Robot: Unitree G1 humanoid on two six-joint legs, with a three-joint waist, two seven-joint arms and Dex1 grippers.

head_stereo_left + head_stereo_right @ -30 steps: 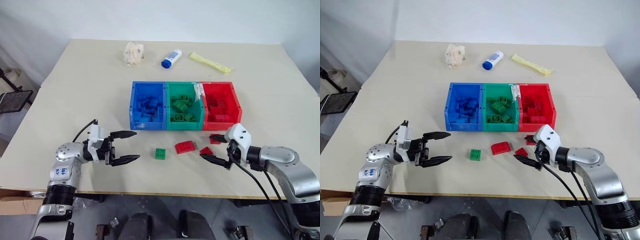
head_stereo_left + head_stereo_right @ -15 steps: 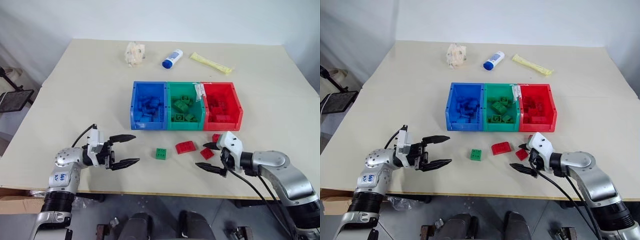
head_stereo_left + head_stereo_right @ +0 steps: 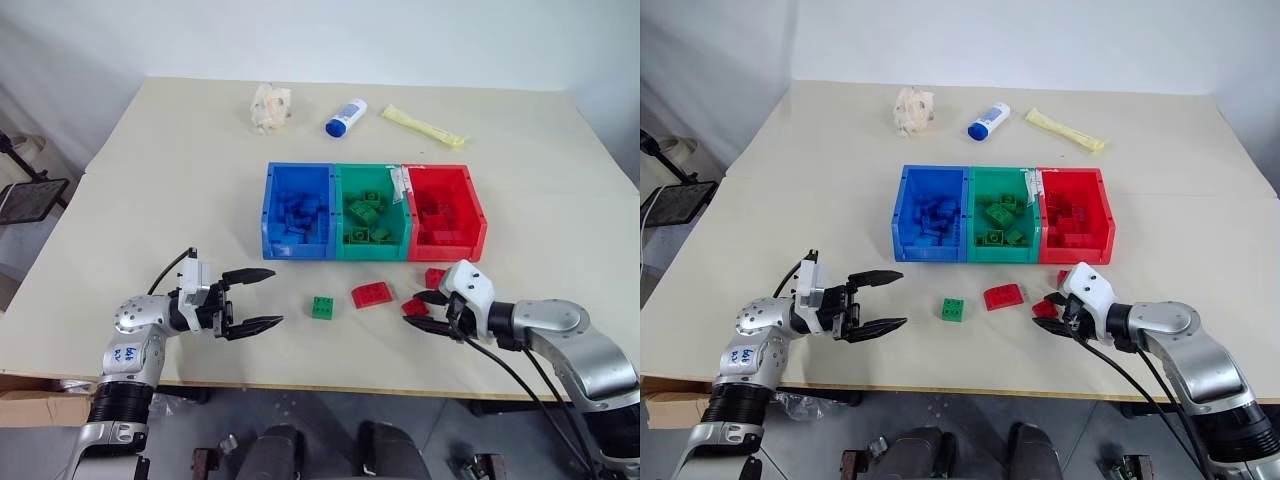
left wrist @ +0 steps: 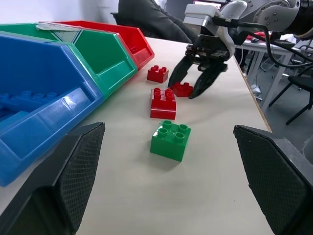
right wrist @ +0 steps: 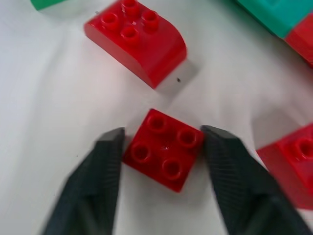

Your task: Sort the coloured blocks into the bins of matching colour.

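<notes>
My right gripper [image 3: 413, 309] is closing on a small square red block [image 5: 164, 149], a finger at each side, and the block still rests on the table. A curved red block [image 3: 371, 293] lies just left of it. Another red block [image 3: 435, 277] sits beside the red bin [image 3: 450, 250]. One green block [image 3: 322, 307] lies farther left. The green bin [image 3: 370, 250] and the blue bin [image 3: 295, 250] complete the row, each holding blocks of its own colour. My left gripper [image 3: 275, 296] hovers open left of the green block, pointing right.
At the back of the table lie a crumpled tissue [image 3: 268, 106], a blue-capped white bottle [image 3: 343, 117] and a yellow packet [image 3: 420, 126]. A white slip [image 3: 400, 183] sticks up between the green and red bins. The loose blocks lie just in front of the bins.
My right gripper's fingers are coming together from wide open onto the small red block. The left gripper has stayed still and open.
</notes>
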